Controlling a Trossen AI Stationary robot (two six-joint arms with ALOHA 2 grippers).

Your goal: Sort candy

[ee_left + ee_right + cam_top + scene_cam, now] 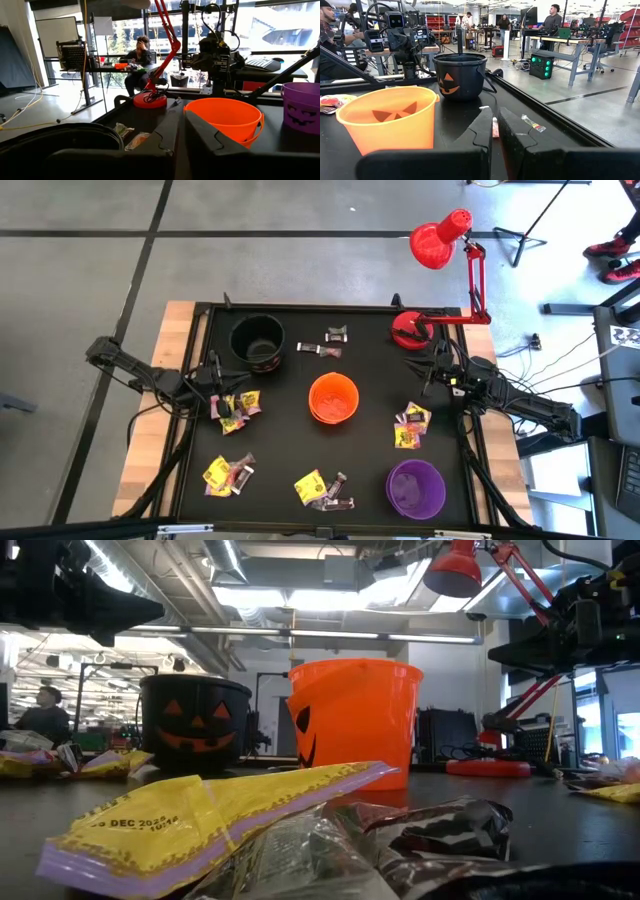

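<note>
Candy lies on the black table in several small heaps: yellow and dark pieces (235, 408) just near of my left gripper (218, 377), another heap (411, 427) near my right gripper (432, 370), two heaps (228, 473) (322, 490) by the near edge, and silvery pieces (330, 342) at the far side. The black cup (258, 340), orange cup (333, 398) and purple cup (415, 487) stand upright. Both grippers hover above the table, facing each other across the orange cup. Their fingers (179, 125) (495, 125) are shut and hold nothing.
A red desk lamp stands with its base (408, 330) on the table's far right corner, close to my right arm. A raised black rim (300, 308) runs round the table. People sit and stand in the room beyond (140, 50).
</note>
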